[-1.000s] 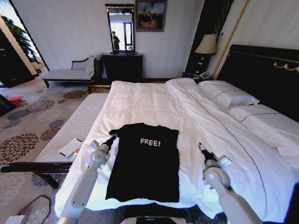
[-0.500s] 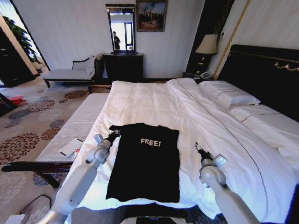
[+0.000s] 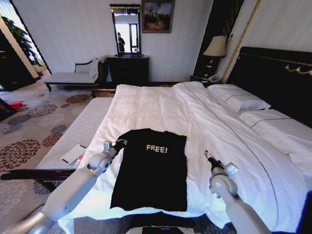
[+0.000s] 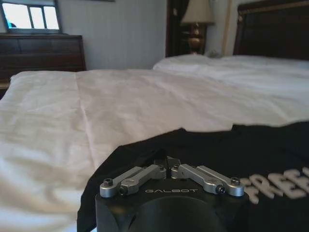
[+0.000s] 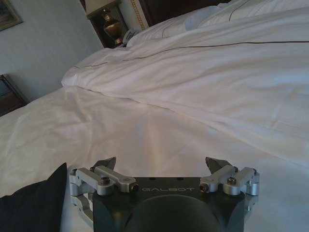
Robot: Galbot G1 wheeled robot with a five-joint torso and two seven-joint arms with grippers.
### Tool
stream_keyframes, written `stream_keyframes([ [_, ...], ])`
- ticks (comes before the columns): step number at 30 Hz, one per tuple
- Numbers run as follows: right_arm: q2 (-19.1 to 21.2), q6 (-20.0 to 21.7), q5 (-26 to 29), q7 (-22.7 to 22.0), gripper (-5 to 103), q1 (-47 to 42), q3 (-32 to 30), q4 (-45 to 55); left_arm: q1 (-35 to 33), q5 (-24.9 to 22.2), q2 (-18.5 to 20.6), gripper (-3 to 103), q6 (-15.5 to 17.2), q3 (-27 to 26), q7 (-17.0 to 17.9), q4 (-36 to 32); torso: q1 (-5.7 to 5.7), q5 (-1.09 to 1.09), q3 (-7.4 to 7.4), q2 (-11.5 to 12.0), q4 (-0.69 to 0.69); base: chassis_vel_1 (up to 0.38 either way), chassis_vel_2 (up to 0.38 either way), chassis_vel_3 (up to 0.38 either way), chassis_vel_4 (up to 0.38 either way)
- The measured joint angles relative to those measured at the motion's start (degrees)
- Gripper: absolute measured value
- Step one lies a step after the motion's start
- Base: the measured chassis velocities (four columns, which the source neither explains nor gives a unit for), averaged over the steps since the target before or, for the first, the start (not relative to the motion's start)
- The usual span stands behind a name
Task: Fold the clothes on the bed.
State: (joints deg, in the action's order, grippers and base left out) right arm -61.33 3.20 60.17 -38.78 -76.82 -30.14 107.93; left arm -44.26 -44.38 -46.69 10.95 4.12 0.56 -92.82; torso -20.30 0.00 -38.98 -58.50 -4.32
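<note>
A black T-shirt [image 3: 151, 170] with white "FREE!" lettering lies flat, chest up, near the front edge of the white bed [image 3: 161, 105]. My left gripper [image 3: 120, 143] sits at the shirt's left sleeve. In the left wrist view the left gripper [image 4: 166, 163] is shut, its fingertips meeting on a pinched ridge of the black shirt [image 4: 270, 150]. My right gripper [image 3: 207, 155] hovers over bare sheet to the right of the shirt. In the right wrist view the right gripper [image 5: 161, 163] is open over the bed [image 5: 193, 96], with the shirt's edge [image 5: 34, 198] off to one side.
White pillows [image 3: 239, 100] and a dark headboard [image 3: 273, 73] are at the far right. A pale bench [image 3: 78, 129] with a notepad [image 3: 73, 153] runs along the bed's left side, above a dark wooden rail [image 3: 34, 174]. Patterned carpet [image 3: 29, 131] lies beyond.
My left arm has turned and its gripper has slid right onto the shirt's left sleeve, which now bunches inward. The right gripper has barely moved.
</note>
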Motion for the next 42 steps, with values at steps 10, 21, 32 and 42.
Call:
stream_keyframes([
  [10, -1.1, 0.0, -0.4, -0.1, 100, 0.0, -0.1, -0.2, 4.9, 1.2, 2.5, 0, -0.8, 7.5, -0.9, 0.3, 0.0, 0.0, 0.0, 0.0, -0.01, 0.0, 0.0, 0.0, 0.0],
  [21, -2.2, 0.0, -0.8, -0.1, 100, -0.2, -0.4, -0.4, 5.7, 5.5, 2.2, 0, -1.5, 13.1, -1.5, 0.5, 0.0, 0.0, 0.0, 0.0, 0.0, 0.0, 0.0, 0.0, 0.0],
  [32, -3.2, 0.0, -1.3, -0.2, 100, -1.1, -0.8, 0.0, -0.4, 6.5, 3.1, 18, -3.6, 6.9, -1.4, -5.2, 0.0, 0.0, 0.0, 0.0, 0.0, 0.0, 0.0, 0.0, 0.0],
  [42, -2.8, 0.1, -1.4, -0.3, 100, -0.9, -0.6, 0.4, -12.0, 1.8, 3.1, 56, -10.6, -6.1, -6.1, -11.3, 0.0, 0.0, 0.01, 0.0, 0.01, 0.0, 0.0, 0.0, 0.0],
])
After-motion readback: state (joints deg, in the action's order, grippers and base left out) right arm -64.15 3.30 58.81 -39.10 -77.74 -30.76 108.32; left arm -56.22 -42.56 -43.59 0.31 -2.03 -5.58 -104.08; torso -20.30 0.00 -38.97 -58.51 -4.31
